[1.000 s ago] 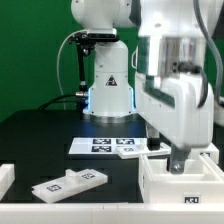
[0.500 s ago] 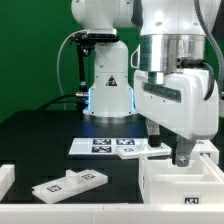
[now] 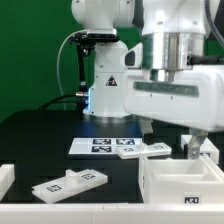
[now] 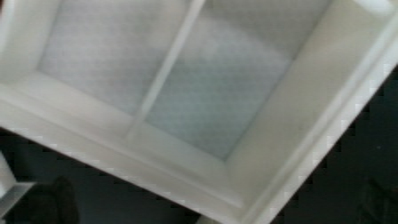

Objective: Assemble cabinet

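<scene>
The white cabinet box (image 3: 185, 186) stands open side up at the front on the exterior view's right. It fills the wrist view (image 4: 214, 100), where a thin divider runs across its inside. My gripper (image 3: 198, 148) hangs just above the box's far rim. Its jaws look apart, with nothing between them. A white cabinet panel with tags (image 3: 68, 182) lies flat at the front on the exterior view's left. A second small tagged panel (image 3: 140, 150) lies beside the marker board (image 3: 103, 145). My fingertips do not show clearly in the wrist view.
A white block (image 3: 5, 179) sits at the left edge of the exterior view. The arm's base (image 3: 108, 85) stands behind the marker board, with a cable on its left. The table top is black.
My hand has turned about its axis, so it now shows broadside. It has also shifted slightly to the exterior view's right. The parts have not moved.
</scene>
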Motion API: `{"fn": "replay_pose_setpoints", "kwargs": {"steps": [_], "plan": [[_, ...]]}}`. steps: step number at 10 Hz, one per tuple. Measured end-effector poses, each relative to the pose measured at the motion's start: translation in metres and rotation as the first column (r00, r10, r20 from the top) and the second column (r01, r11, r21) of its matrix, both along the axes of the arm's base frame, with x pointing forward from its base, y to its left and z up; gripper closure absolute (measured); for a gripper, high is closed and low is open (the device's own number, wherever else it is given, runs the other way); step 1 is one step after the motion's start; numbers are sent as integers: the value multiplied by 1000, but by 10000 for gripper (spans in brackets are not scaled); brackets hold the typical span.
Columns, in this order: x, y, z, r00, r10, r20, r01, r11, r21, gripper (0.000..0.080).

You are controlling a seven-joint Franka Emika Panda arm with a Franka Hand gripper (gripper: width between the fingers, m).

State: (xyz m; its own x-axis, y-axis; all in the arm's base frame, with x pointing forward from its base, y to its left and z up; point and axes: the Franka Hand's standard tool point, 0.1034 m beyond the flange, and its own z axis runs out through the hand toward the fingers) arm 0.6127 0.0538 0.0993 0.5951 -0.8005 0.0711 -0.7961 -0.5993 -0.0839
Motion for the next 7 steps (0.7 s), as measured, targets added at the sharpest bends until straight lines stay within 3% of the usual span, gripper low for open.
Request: {"fn": "replay_pose_setpoints", "kwargs": {"steps": [4, 6, 7], "plan": [[-1, -1, -2, 972, 234, -7, -234, 972, -26, 2], [-13, -16, -8, 901, 434, -1, -434, 901, 8, 2], [-19, -10, -11, 880, 475, -11, -475, 880, 4, 2]]}}
